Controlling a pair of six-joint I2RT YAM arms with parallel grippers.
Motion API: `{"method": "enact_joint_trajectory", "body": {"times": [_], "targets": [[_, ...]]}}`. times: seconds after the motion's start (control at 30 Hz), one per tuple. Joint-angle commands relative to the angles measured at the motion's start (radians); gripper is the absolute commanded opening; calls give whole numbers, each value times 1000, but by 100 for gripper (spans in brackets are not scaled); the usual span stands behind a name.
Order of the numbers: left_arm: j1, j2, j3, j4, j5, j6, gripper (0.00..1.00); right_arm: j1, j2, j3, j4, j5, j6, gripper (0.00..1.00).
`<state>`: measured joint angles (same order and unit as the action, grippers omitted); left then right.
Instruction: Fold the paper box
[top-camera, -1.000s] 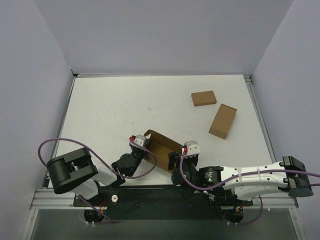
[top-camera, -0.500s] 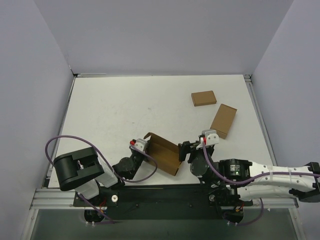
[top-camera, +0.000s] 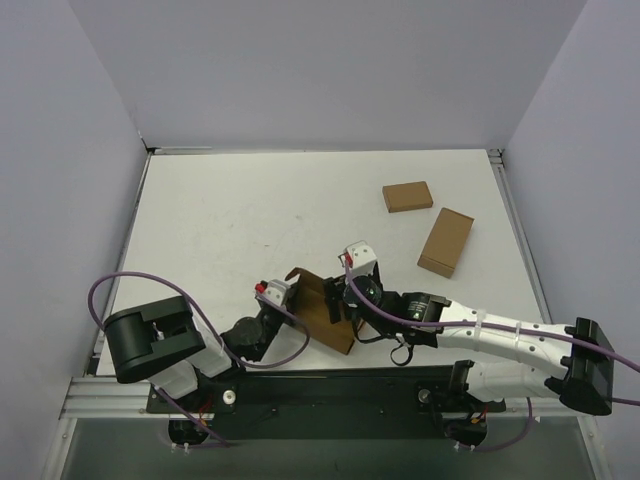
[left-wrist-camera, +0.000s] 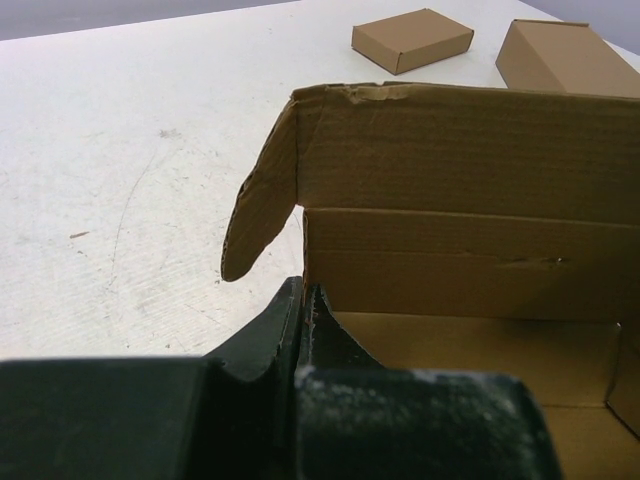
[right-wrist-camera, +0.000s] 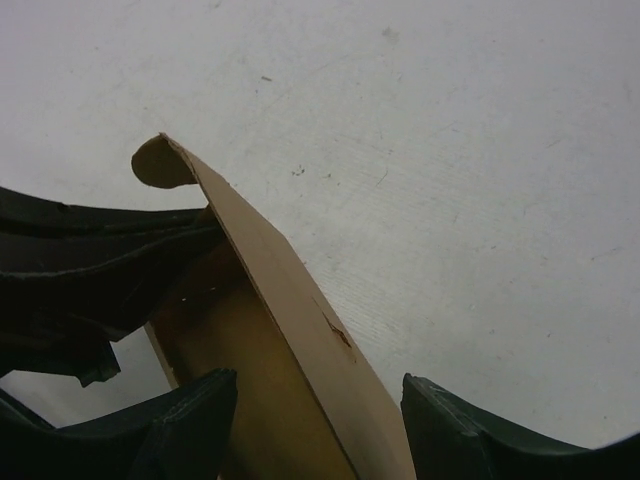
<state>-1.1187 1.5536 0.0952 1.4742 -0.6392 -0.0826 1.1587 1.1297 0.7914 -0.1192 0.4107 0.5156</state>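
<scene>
Forming the walls is judged underway: the paper box (top-camera: 322, 312), at the table's (top-camera: 200, 220) near edge, is pinched at one end by the left gripper (left-wrist-camera: 303, 315), a wall straddled by the spread right gripper (top-camera: 338, 298), inward folding needed next.

White bench (top-camera: 220, 220), matte top, with faint grey scratches and a few dark specks left of centre. Three brown cardboard things lie on it. The paper box (top-camera: 312, 298) sits near the front edge, about mid-width, turned at a slant. It is open-topped, its long far wall stands upright, and a rounded flap curls outward at that wall's left end. A small flat box (top-camera: 407, 196) lies closed toward the far right. A longer flat box (top-camera: 446, 242) lies just beside it on the nearer right, also closed, angled, with a narrow gap between the two. Both are well apart from the paper box.
</scene>
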Motion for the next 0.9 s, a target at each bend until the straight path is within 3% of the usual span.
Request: {"method": "enact_joint_trajectory", "body": {"times": [0.0, 0.07, 0.1, 0.23, 0.33, 0.4, 0.53, 0.67, 0.77, 0.87], "targets": [[-6, -6, -45, -61, 22, -17, 0, -5, 16, -21, 99, -59, -94, 64], [-6, -16, -42, -81, 33, -20, 0, -2, 36, -32, 113, -69, -152, 59], [-6, -35, -37, -112, 38, -29, 0, 1, 45, -46, 143, -72, -178, 52], [-4, -125, -6, -282, 67, -66, 0, 56, 90, -50, 145, 58, -252, 34], [-3, -222, 14, -428, 91, -89, 9, 116, 130, -41, 139, 147, -292, 17], [-1, -307, 14, -506, 102, -95, 13, 143, 160, -34, 132, 213, -307, 13], [14, -460, 29, -696, 137, -128, 38, 177, 205, -11, 131, 283, -342, 11], [30, -622, 34, -886, 174, -173, 52, 210, 245, 9, 127, 338, -370, 7], [37, -772, 47, -1113, 194, -207, 59, 222, 254, 15, 125, 372, -384, 7], [45, -962, 69, -1317, 213, -252, 60, 233, 243, 12, 130, 381, -394, 6]]}}
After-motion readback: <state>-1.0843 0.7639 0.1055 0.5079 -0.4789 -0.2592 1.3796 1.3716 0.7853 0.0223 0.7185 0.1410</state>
